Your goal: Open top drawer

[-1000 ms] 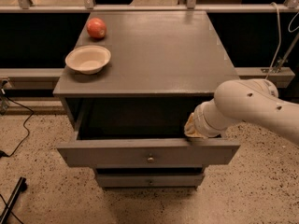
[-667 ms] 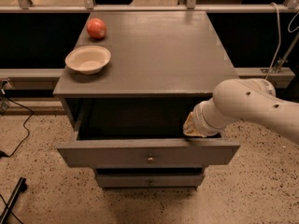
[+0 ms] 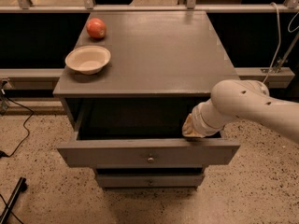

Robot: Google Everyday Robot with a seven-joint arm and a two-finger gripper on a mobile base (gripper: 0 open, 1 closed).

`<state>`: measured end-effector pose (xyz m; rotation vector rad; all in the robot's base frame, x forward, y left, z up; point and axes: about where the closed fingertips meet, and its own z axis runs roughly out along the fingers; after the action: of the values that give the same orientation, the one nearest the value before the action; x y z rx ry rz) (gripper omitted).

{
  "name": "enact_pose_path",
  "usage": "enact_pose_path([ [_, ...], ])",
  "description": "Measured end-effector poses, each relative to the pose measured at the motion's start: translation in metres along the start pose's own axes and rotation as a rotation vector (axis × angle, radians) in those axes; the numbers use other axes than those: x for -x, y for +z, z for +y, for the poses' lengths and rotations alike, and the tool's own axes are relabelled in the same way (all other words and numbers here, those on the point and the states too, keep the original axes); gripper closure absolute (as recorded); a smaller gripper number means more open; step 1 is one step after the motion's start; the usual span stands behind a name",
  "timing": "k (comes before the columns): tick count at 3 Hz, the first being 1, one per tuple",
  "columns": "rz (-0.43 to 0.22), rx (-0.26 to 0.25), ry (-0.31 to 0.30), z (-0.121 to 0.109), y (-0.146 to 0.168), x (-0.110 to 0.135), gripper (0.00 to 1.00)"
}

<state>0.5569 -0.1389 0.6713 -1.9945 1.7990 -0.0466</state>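
Top drawer (image 3: 117, 154) is pulled well out of the table (image 3: 154, 55). Gripper (image 3: 193, 128) is inside it, against the back of the front panel at the right end; can't tell its state. Off-centre hold, so pull straight and level to avoid jamming.

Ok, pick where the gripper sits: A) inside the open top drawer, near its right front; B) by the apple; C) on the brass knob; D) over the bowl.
A: the gripper reaches in behind the front panel of the top drawer, at its right end, apart from the knob.
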Motion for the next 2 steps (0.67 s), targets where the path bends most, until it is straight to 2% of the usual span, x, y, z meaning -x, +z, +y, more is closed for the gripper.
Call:
enact_pose_path([
  [2, 0.002, 0.059, 0.017, 0.02, 0.008, -0.008, 1.0],
])
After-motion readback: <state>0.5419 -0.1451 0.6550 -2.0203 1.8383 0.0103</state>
